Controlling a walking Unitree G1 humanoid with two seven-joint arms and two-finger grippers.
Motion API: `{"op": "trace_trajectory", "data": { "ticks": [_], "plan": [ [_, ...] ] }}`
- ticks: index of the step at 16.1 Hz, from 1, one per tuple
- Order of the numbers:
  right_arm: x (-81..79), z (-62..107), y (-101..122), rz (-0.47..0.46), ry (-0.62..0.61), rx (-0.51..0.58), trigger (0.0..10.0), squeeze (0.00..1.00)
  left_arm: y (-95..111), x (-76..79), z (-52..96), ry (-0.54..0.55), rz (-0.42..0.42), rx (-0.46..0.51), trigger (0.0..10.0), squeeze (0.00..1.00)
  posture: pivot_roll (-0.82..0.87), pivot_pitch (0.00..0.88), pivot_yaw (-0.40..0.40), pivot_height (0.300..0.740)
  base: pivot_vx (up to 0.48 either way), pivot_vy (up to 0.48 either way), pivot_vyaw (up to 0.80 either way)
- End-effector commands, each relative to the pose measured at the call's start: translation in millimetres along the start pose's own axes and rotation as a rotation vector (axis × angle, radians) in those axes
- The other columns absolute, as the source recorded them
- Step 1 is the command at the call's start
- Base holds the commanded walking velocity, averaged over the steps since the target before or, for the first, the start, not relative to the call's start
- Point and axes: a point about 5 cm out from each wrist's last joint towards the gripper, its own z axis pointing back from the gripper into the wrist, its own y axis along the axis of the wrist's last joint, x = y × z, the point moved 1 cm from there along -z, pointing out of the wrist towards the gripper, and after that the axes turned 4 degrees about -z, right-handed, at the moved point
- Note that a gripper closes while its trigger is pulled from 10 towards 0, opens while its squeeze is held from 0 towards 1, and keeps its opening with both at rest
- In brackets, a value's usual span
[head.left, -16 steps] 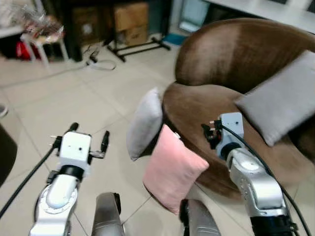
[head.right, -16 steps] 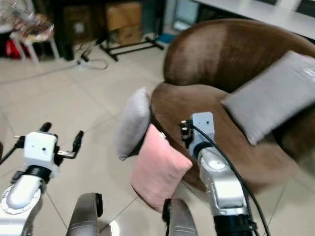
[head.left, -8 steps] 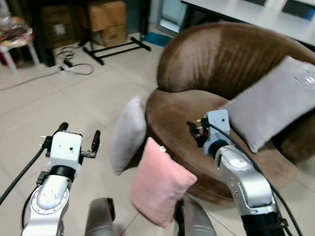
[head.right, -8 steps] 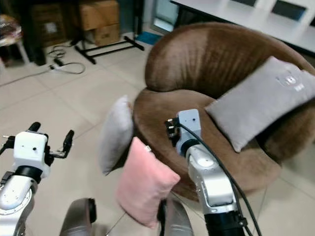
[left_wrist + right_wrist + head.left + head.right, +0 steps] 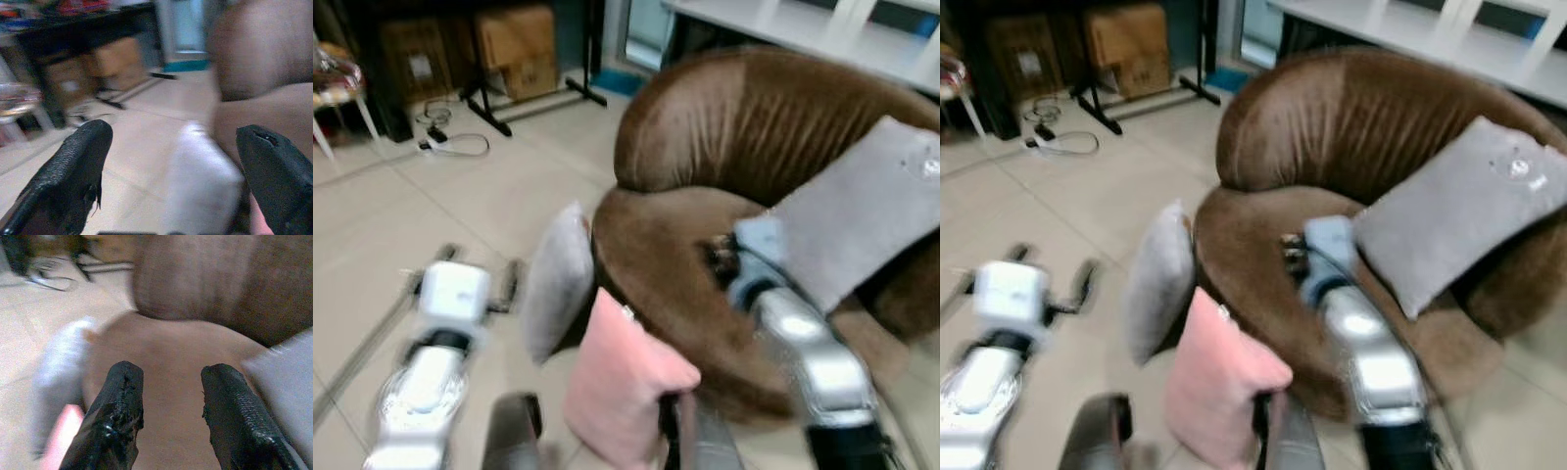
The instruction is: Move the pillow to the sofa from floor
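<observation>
Far left, back: a small white stool with clutter on top, then dark shelving holding cardboard boxes, a black floor stand and a loose cable on the pale tiled floor. Left foreground: left gripper, raised above the floor with nothing between its fingers, which are spread wide apart; motion-blurred in the head views, and in the left wrist view its fingers frame the grey pillow and the sofa edge beyond. Centre: grey pillow, standing on edge on the floor and leaning against the front of the sofa. Just beside it, nearer the robot: pink pillow, also on the floor, upright and tilted, resting against the sofa base. Lower centre: two grey rounded robot parts, dark and blurred, at the frame's bottom edge. Centre right: round brown sofa with a high curved back and a broad seat. Right gripper, held over the seat, unloaded; its fingers show a moderate gap in the right wrist view and close on nothing. Right: a second grey cushion, larger, lying propped on the sofa seat against the backrest. Far right, back: a white surface behind the sofa.
</observation>
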Motion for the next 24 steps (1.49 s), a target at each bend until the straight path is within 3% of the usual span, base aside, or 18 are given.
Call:
{"op": "trace_trajectory", "data": {
  "ticks": [1, 3, 13, 14, 15, 18, 20, 22, 24],
  "plan": [
    [-4.3, -1.8, 3, -0.013, 0.017, 0.012, 10.0, 0.00, 1, -7.6, 0.3, 0.016, -0.027, 0.007, 10.0, 0.00, -0.05, 0.000, -0.094, 0.550, 0.000, 0.000, 0.00],
    [3.4, -3.4, -3, 0.005, 0.013, -0.013, 10.0, 0.00, 2, -5.2, 0.3, 0.005, -0.043, 0.008, 10.0, 0.00, -0.05, 0.000, -0.094, 0.530, 0.000, 0.000, 0.00],
    [4.2, -9.6, -19, 0.096, 0.105, -0.080, 10.0, 0.00, -1, -2.4, 4.4, -0.018, -0.053, -0.006, 10.0, 0.00, -0.05, 0.000, -0.094, 0.435, 0.000, 0.000, 0.00],
    [-3.6, -10.5, -25, 0.149, 0.192, -0.110, 10.0, 0.84, -2, -2.2, 4.9, -0.025, -0.055, -0.009, 10.0, 0.00, -0.05, 0.000, -0.095, 0.435, 0.000, 0.000, 0.00],
    [-8.3, -11.2, -29, 0.173, 0.238, -0.126, 10.0, 1.00, -2, -1.9, 5.3, -0.030, -0.057, -0.011, 10.0, 0.00, -0.05, 0.000, -0.095, 0.435, 0.000, 0.000, 0.00],
    [-24.8, -16.3, -49, 0.176, 0.392, -0.214, 10.0, 1.00, -6, 4.3, 7.6, -0.146, -0.083, -0.035, 10.0, 0.00, -0.05, 0.000, -0.103, 0.435, 0.000, 0.000, 0.00],
    [-30.6, -23.6, -72, 0.222, 0.428, -0.328, 10.0, 1.00, -11, 13.7, 9.5, -0.309, -0.097, -0.056, 10.0, 0.00, -0.05, 0.000, -0.105, 0.435, 0.000, 0.000, 0.00],
    [-36.2, -30.9, -83, 0.250, 0.430, -0.381, 10.0, 1.00, -13, 18.4, 14.4, -0.417, -0.100, -0.074, 10.0, 0.00, -0.06, 0.000, -0.103, 0.435, 0.000, 0.000, 0.00],
    [-44.5, -42.7, -89, 0.291, 0.364, -0.407, 10.0, 1.00, -15, 25.7, 28.5, -0.542, -0.083, -0.098, 10.0, 0.00, -0.05, 0.000, -0.103, 0.435, 0.000, 0.000, 0.00]
  ]
}}
